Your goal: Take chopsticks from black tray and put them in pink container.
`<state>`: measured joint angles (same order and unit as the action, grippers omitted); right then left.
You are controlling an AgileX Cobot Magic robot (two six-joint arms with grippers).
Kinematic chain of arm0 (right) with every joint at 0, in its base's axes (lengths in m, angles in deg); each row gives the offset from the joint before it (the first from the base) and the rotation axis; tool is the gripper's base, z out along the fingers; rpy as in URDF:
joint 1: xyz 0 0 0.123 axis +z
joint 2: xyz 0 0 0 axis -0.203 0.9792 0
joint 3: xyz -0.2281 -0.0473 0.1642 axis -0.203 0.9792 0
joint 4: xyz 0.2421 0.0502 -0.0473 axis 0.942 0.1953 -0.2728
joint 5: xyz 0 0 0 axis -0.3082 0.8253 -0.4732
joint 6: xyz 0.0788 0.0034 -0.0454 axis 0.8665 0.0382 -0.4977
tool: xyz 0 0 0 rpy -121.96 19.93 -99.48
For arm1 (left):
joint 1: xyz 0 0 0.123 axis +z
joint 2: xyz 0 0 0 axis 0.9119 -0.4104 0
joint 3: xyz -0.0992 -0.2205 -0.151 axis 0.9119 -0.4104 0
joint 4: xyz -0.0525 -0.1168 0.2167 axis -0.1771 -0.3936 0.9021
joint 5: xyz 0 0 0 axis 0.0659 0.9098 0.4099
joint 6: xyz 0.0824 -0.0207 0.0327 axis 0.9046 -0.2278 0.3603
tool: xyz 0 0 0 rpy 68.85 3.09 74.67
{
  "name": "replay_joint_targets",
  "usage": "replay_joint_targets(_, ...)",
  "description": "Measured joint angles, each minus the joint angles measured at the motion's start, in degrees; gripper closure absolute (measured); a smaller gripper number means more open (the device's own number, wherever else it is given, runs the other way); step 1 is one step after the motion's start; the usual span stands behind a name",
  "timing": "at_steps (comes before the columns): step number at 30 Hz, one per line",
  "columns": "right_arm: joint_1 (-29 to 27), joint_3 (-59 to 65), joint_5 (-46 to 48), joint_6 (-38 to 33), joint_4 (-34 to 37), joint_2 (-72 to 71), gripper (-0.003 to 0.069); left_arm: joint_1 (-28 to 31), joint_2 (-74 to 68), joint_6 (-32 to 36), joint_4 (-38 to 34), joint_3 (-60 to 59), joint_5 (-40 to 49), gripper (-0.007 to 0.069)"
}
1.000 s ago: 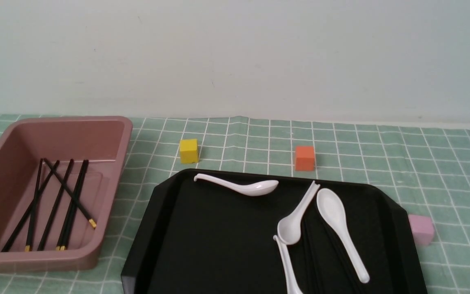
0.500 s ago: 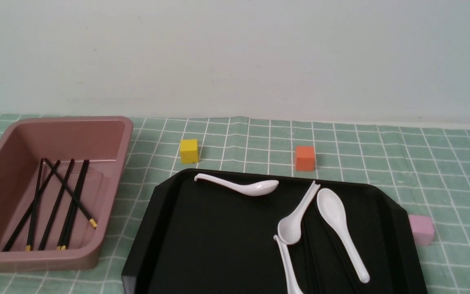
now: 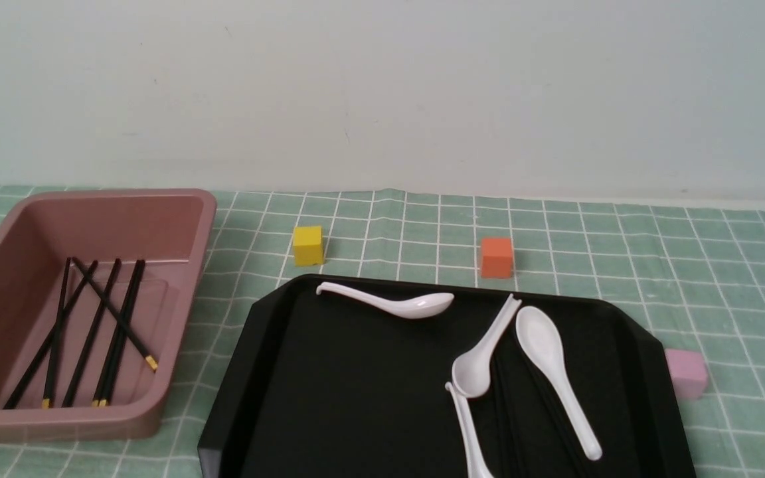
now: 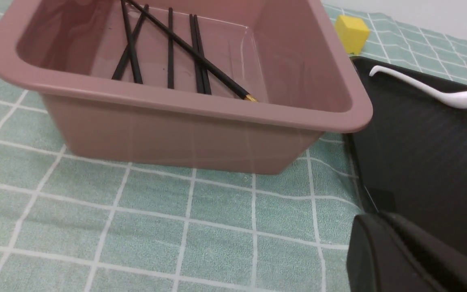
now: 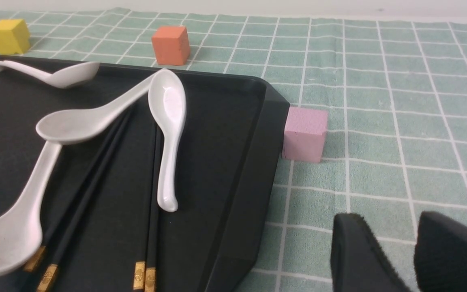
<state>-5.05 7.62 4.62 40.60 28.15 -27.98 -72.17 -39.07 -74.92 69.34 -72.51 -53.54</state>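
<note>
Chopsticks (image 3: pixel 93 332) down in the bin (image 3: pixel 176 199), more waiting on the tray (image 3: pixel 256 345).
Left gripper (image 4: pixel 403 251) closed, empty; right gripper (image 5: pixel 414 251) slightly parted, empty.

The black tray (image 3: pixel 329 398) carries four white spoons (image 3: pixel 392 302) (three crossing near its right side), with the pink container (image 3: pixel 176 219) to its left holding six black chopsticks (image 3: pixel 93 332), and yellow cube (image 3: pixel 307 245), orange cube (image 3: pixel 496 257) behind it.

Glossy black tray (image 3: pixel 356 398), smooth plastic pink container (image 3: pixel 183 219), glazed white spoons (image 3: pixel 548 358), checked cloth (image 3: pixel 721 265)
</note>
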Motion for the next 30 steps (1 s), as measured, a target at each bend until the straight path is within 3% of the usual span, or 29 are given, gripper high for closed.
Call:
replay_joint_targets(6,0.0,0.0,0.0,0.0,0.0,0.0,0.0419,3.8,0.0,-0.1,0.0,0.0,0.0,0.0616)
replay_joint_targets(30,0.0,0.0,0.0,0.0,0.0,0.0,0.0419,4.2,0.0,0.0,0.1,0.0,0.1,0.0592)
